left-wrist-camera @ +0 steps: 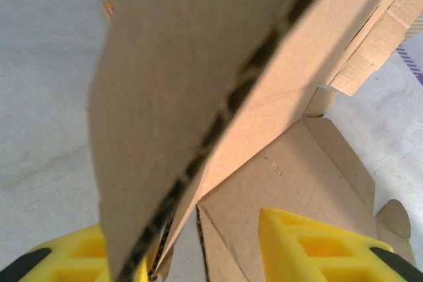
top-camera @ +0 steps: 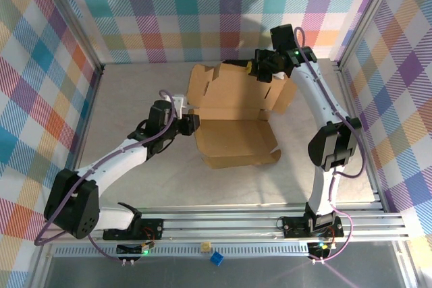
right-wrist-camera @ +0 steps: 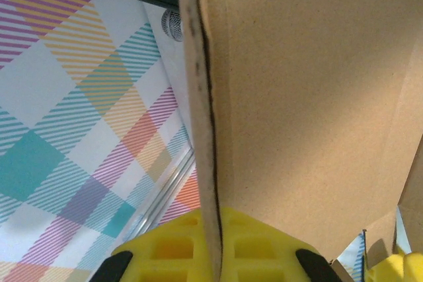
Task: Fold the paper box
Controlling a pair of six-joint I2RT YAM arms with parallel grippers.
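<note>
Brown paper box [top-camera: 233, 126] lies half-open at the middle of the table [top-camera: 128, 92]; right fingers [right-wrist-camera: 258, 249] are clamped on its upright rear panel, left fingers [left-wrist-camera: 310, 242] stand apart astride a side flap (contact unclear).

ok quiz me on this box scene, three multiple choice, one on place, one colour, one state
1 The paper box lies: A on the near rail; B in the middle of the table; C against the left wall.
2 The fingers of the left gripper are: A yellow; B red; C white.
3 The right gripper is: A open above the table; B parked at its base; C shut on the box's raised panel.
Answers: 1 B, top view shows it central; 2 A, yellow in its wrist view; 3 C, jaws pinch the panel's far edge.
</note>
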